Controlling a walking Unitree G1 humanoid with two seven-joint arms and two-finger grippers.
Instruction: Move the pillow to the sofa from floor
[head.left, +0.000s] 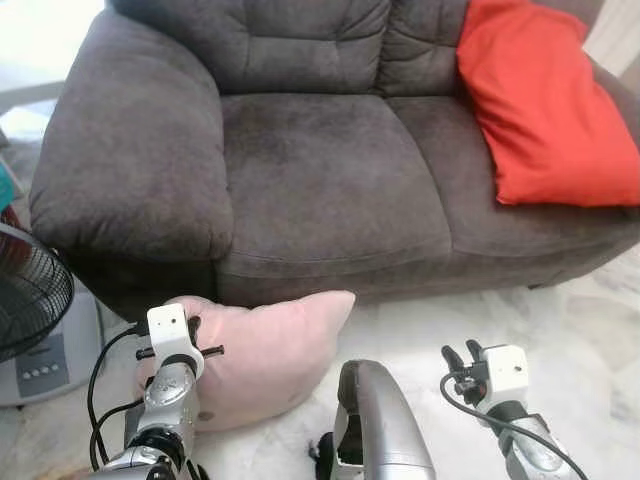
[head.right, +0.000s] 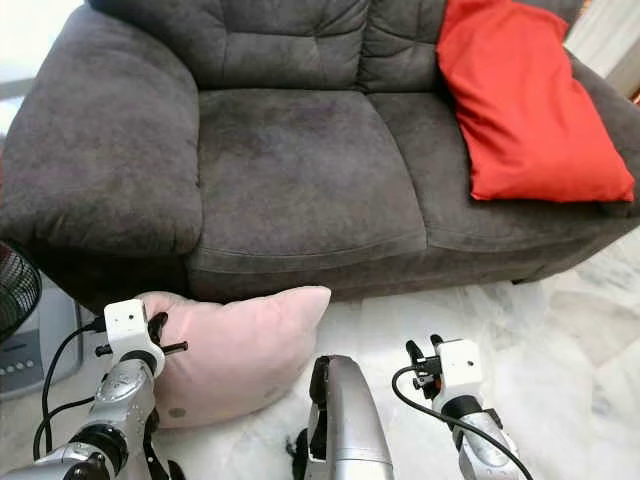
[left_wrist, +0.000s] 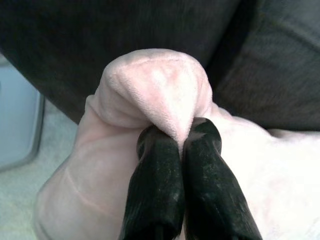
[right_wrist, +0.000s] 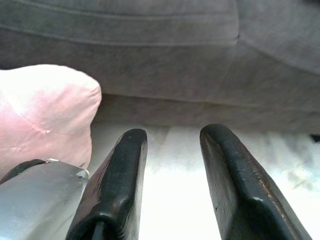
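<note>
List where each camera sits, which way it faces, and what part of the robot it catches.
Left eye view: on the head, looking forward and down at the grey sofa, red cushion, fan and pink pillow; both silver arms show.
Right eye view: the same scene, shifted slightly.
Left wrist view: along the left claw, shut on a pillow corner.
Right wrist view: along the open right claw, facing the sofa base.
Shared: every view shows the pillow and sofa.

Pale pink pillow (head.left: 268, 350), dark grey sofa (head.left: 320, 180), red cushion (head.left: 545, 110).
</note>
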